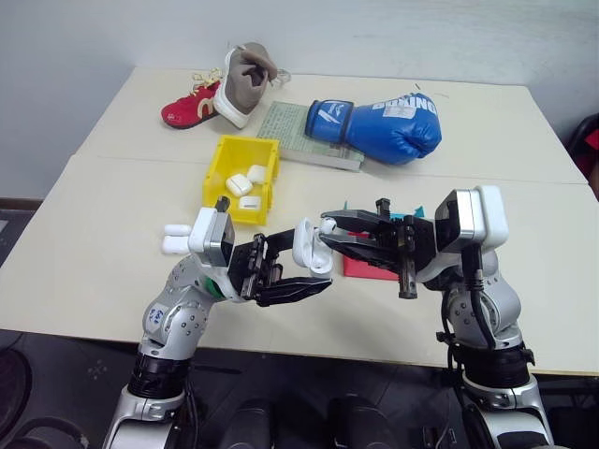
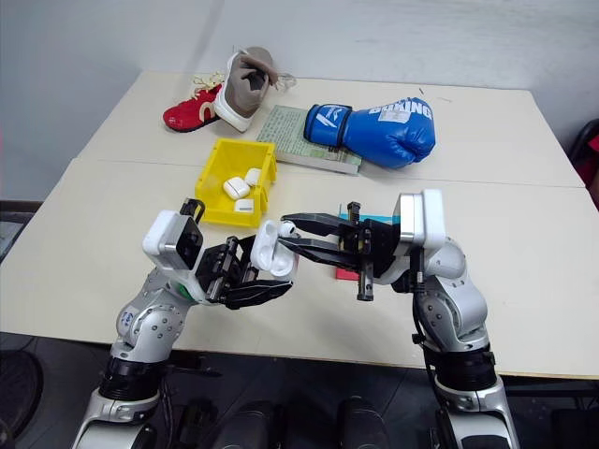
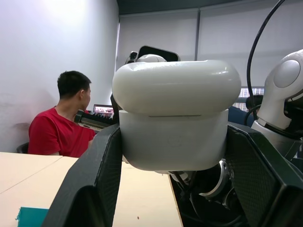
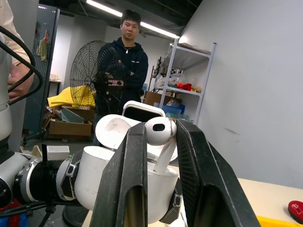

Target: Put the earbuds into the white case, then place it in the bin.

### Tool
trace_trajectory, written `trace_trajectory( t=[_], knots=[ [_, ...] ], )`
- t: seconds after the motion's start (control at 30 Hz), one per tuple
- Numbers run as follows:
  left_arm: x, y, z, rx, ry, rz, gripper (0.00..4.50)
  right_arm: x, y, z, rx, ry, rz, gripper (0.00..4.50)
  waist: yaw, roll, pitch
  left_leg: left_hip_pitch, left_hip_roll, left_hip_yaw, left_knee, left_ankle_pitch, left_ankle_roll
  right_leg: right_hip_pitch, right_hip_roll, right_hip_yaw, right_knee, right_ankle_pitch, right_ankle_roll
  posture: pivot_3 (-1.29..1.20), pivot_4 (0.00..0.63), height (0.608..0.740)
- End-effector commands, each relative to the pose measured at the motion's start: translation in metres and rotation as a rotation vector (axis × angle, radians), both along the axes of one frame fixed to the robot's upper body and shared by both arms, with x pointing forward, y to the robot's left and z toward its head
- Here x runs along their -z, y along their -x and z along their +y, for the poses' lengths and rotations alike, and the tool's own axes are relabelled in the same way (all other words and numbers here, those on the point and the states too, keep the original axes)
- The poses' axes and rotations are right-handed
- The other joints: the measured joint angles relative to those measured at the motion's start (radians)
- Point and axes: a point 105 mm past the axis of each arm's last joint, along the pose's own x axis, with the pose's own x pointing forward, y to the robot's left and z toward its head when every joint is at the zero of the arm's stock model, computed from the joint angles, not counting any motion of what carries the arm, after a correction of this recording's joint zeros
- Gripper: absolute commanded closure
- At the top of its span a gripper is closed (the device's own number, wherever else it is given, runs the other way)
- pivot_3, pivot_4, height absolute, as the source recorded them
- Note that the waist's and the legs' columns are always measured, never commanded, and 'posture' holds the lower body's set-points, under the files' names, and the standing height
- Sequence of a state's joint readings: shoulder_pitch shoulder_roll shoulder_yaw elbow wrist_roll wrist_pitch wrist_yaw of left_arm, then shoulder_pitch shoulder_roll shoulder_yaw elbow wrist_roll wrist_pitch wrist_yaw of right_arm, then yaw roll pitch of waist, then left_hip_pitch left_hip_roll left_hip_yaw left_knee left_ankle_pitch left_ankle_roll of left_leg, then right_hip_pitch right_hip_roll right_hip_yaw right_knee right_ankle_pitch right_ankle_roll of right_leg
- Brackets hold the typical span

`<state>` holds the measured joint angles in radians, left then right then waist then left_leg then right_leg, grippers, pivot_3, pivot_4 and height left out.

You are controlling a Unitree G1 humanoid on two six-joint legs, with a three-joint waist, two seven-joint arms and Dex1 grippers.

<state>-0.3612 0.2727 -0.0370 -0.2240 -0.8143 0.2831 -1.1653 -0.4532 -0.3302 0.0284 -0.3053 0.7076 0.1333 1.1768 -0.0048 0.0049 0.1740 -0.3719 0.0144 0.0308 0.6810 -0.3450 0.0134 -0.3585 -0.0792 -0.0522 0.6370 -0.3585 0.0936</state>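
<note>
Nearest you, both arms meet over the front edge of the table [image 1: 84,281], held up off the surface so the two small parts can be lined up in free air. Your left gripper [image 1: 285,276] is clamped on the white case [image 1: 309,248]; in the left wrist view its two black fingers [image 3: 85,189] press on opposite sides of the case body, with the lid sitting above them. From the head views the lid looks hinged back, leaving the mouth of the case turned up and toward the right arm, so I judge the case is presented as a socket.

Your right gripper [image 1: 329,227] is narrowed onto one earbud [image 4: 160,131], pinching its round head between the fingertips. The stem hangs down and slightly aslant, so the earbud's long axis runs roughly head-up, stem-down, aimed into the case just below it. Whether the stem tip already touches the well, I cannot tell.

Just behind the right gripper lies a red tray [image 1: 360,269]. Beside the left arm rests one more white case [image 1: 176,238]. Further back stands the yellow bin [image 1: 220,173], with three white cases [image 1: 245,185] inside. Beyond it lie a book [image 1: 299,140], a blue boxing glove [image 1: 384,126] and shoes [image 1: 220,94].
</note>
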Motion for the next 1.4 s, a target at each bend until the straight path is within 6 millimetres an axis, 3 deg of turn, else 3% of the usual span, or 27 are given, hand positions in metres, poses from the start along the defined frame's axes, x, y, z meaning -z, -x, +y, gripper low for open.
trace_trajectory(
  t=[0.03,0.5,1.3,1.4],
  knots=[
    [-0.010,0.012,-0.005,0.043,0.018,-0.080,1.72,0.014,0.002,0.009,-0.021,0.085,0.019,4.06,0.000,0.000,0.000,0.000,0.000,0.000,0.000,0.000,0.000,0.000,0.000,0.000,0.000,0.000,0.000,0.00,0.150,0.740],
    [0.000,0.007,-0.006,0.037,-0.032,-0.072,1.72,0.016,0.007,0.009,-0.058,0.119,0.013,4.06,0.000,0.000,0.000,0.000,0.000,0.000,0.000,0.000,0.000,0.000,0.000,0.000,-0.001,0.000,0.000,0.00,0.150,0.740],
    [-0.007,0.009,-0.010,0.042,-0.004,-0.119,1.72,0.031,-0.003,-0.001,-0.035,0.176,0.134,4.06,0.000,0.000,0.000,0.000,0.000,0.000,-0.001,0.000,0.000,0.000,0.000,0.000,-0.006,0.000,0.000,0.00,0.150,0.740],
    [-0.008,0.009,-0.009,0.039,-0.001,-0.124,1.72,0.035,-0.001,-0.003,-0.057,0.198,0.189,3.07,0.001,-0.001,0.000,0.000,0.000,0.000,-0.001,0.000,0.000,0.001,-0.001,0.000,-0.006,0.000,0.000,0.00,0.150,0.740]
  ],
)
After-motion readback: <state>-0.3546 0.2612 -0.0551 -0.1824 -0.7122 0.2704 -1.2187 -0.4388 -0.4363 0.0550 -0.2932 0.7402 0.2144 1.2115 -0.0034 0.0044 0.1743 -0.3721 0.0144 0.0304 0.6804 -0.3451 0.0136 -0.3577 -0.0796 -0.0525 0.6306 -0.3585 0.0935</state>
